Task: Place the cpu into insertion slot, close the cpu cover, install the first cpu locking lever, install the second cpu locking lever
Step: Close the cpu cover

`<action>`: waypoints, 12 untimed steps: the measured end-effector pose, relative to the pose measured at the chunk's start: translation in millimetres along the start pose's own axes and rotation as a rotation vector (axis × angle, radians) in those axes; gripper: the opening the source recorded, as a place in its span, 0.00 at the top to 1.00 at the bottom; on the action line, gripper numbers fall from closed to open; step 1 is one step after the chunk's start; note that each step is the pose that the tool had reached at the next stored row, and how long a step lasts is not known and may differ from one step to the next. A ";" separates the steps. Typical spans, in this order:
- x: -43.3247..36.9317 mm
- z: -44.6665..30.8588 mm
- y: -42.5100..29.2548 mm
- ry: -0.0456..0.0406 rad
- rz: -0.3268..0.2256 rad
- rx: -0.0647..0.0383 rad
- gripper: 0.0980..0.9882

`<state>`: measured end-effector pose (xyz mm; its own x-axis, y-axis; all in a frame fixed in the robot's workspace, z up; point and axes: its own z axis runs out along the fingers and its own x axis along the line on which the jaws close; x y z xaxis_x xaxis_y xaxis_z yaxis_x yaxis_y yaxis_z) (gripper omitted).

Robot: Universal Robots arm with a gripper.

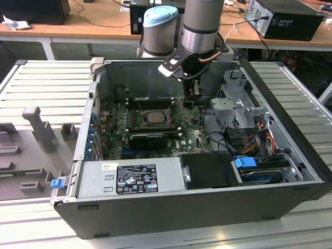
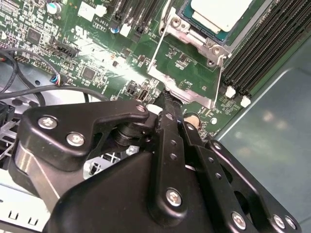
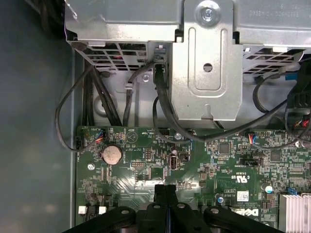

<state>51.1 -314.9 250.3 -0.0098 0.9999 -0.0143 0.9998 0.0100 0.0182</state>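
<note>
Watching the exterior view: the gripper (image 1: 193, 98) hangs low inside the open computer case (image 1: 171, 207), just to the exterior view's right of the insertion slot (image 1: 141, 120) and slightly farther back. The cpu (image 1: 154, 117) lies flat in that slot.
Second wrist view: the two fingers (image 2: 167, 126) are pressed together with nothing between them. Their tip sits at the near edge of a silver plate (image 2: 182, 90) on the slot's side, with a thin wire lever (image 2: 218, 80) beside it. The cpu's pale top is at the far end.
First wrist view: the closed fingertips (image 3: 169, 191) hover over the green board (image 3: 218, 160), near a coin cell (image 3: 111, 154). Black cables (image 3: 163, 107) and a metal drive cage (image 3: 206, 73) lie beyond.
Step in hand: with the cpu seated, this looks to me like work on the cover or a lever, the closed fingers serving as a pusher.
Doing it well: keep the tip squarely on the metal part and press steadily. Don't let it slip onto the small board components beside the slot.
Hard to make out: I cannot tell whether the cpu cover already lies shut, or whether the tip touches the plate. The slot's far half is cut off in the second wrist view.
</note>
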 end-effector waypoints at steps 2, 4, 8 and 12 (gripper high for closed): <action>0.0 0.0 -1.3 0.0000 0.000 0.000 0.99; 0.1 -0.1 -3.3 0.0000 0.000 0.000 0.99; 0.1 -0.2 -8.0 0.0000 0.000 0.000 0.99; 0.1 -0.2 -13.1 0.0000 0.000 0.000 0.99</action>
<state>38.0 -314.9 250.3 -0.0097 0.9999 -0.0143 0.9998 0.0100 0.0181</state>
